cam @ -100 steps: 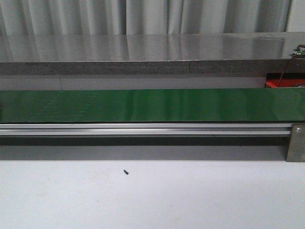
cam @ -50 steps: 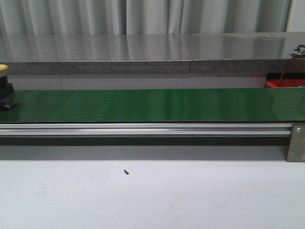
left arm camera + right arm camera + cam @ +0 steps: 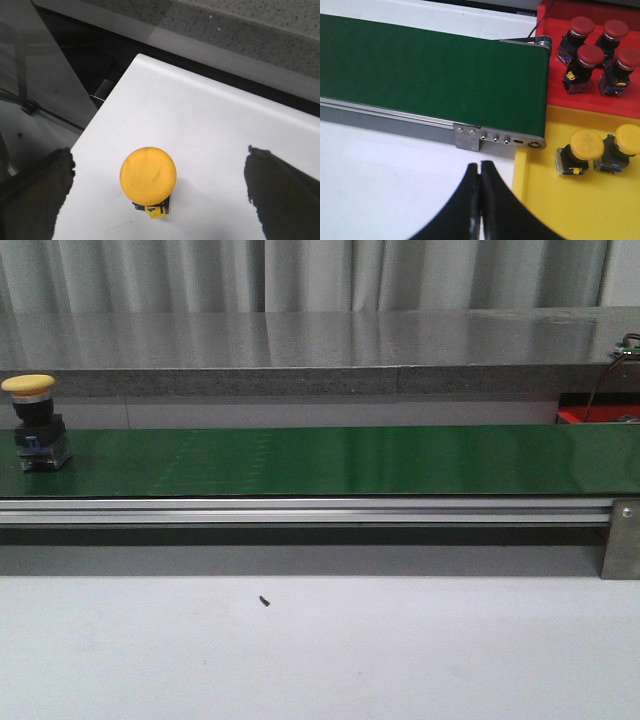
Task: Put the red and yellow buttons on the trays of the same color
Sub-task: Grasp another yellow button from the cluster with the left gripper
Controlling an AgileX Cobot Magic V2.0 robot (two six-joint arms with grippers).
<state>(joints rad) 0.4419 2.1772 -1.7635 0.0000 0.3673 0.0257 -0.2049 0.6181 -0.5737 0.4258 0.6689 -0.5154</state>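
Observation:
A yellow button [image 3: 30,420] with a black base stands upright at the far left of the green belt [image 3: 350,460]. Another yellow button [image 3: 148,175] stands on a white surface below my left gripper [image 3: 159,156], which is open, its fingers wide on either side and not touching it. My right gripper [image 3: 480,167] is shut on nothing, hovering over the white table beside the belt's end. Next to it, the red tray [image 3: 590,102] holds several red buttons [image 3: 590,57]. The yellow tray [image 3: 560,210] holds two yellow buttons [image 3: 585,145]. Neither gripper shows in the front view.
The belt's aluminium rail [image 3: 300,510] runs along its near side, with an end bracket [image 3: 470,137] close to the yellow tray. A grey stone ledge [image 3: 300,350] runs behind the belt. A small dark speck [image 3: 264,601] lies on the white table.
A yellow button has come into the front view at the belt's left end and ridden to the right; a few seconds ago the belt was bare.

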